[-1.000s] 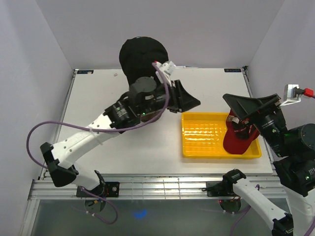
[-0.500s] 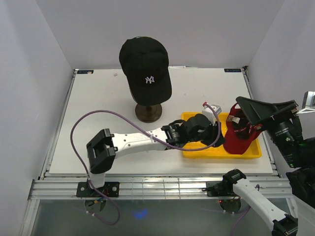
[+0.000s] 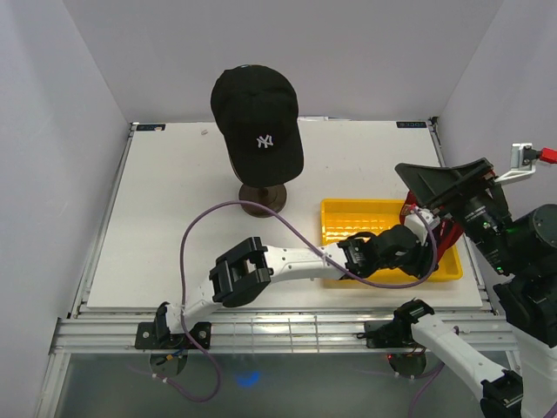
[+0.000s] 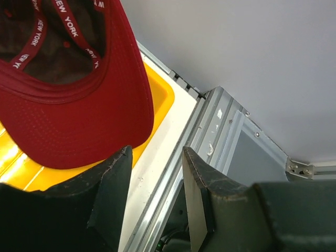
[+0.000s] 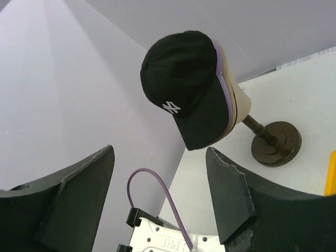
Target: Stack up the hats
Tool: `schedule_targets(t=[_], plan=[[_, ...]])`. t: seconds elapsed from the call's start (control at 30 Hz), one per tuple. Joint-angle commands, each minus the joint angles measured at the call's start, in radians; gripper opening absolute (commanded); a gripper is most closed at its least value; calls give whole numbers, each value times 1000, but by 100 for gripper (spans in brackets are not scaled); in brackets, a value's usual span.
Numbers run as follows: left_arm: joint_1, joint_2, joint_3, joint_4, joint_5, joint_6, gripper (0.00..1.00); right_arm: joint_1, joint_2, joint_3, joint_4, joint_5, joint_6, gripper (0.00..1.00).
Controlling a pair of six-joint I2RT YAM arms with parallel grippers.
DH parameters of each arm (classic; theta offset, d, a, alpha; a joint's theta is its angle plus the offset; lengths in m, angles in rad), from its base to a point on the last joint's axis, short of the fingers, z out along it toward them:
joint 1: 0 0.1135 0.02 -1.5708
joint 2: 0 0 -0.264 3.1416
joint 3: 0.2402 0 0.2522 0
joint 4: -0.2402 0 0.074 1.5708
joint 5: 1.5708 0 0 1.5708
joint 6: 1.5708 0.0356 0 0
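Left gripper (image 4: 156, 152) beside the red cap (image 4: 79, 121) in the yellow tray (image 4: 159, 90)
Jaws apart and empty below the brim; right gripper (image 5: 159, 151) wide, empty, lower frame

A stack of caps (image 5: 239, 102) sits on a dark round stand (image 3: 263, 199), just left of centre in the overhead view, on a white table (image 3: 165, 209). A yellow ribbed tray (image 3: 357, 222) lies right of centre, near the table's front edge, which an aluminium rail (image 3: 287, 329) borders.
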Motion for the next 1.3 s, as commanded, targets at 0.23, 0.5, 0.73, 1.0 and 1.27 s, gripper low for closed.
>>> schedule_targets(t=[0.23, 0.5, 0.73, 1.0, 1.27], plan=[[-55, 98, 150, 66, -146, 96, 54, -4, 1, -56, 7, -38, -37, 76], [-78, 191, 255, 12, -322, 145, 54, -4, 16, -56, -1, -61, -33, 76], [-77, 235, 288, 30, -370, 171, 53, -4, 21, -54, -7, -72, -34, 76], [-64, 254, 313, 52, -370, 164, 46, -4, 18, -48, -18, -72, -34, 76], [-49, 237, 304, 56, -330, 139, 13, -3, 18, -48, -21, -69, -34, 75]])
